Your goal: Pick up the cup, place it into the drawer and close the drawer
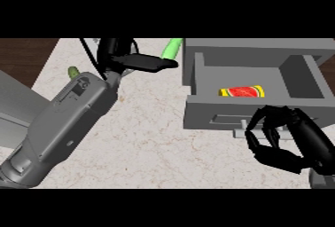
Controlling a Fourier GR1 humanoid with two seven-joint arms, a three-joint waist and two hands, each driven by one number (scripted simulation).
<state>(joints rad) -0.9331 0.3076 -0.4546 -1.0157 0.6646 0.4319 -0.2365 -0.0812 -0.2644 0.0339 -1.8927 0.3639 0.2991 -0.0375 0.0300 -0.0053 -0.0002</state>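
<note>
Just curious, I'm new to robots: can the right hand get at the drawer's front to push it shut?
Probably yes. The right hand is already at the open drawer's front, fingers curled by its handle, with nothing between them. The cup lies inside.

L forearm [62, 122]: grey, long, enters from 7 o'clock corner, runs up toward 12, slightly tilted to 1 o'clock. Takes up most of the view's left half. Wrist narrows near top centre-left.

L hand [141, 61]: black, at approx 11–12 o'clock of view. Thumb straight, pointing toward 3 o'clock; fingers point up, out of view. Nothing held in them.

R hand [291, 142]: black, at approx 4 o'clock. Fingers curled inward toward 9 o'clock, thumb below, forming open claw shape w/ gap between. Cannot tell if anything is inside curl. R forearm barely shows, only a grey bit at 5 o'clock edge.
</note>
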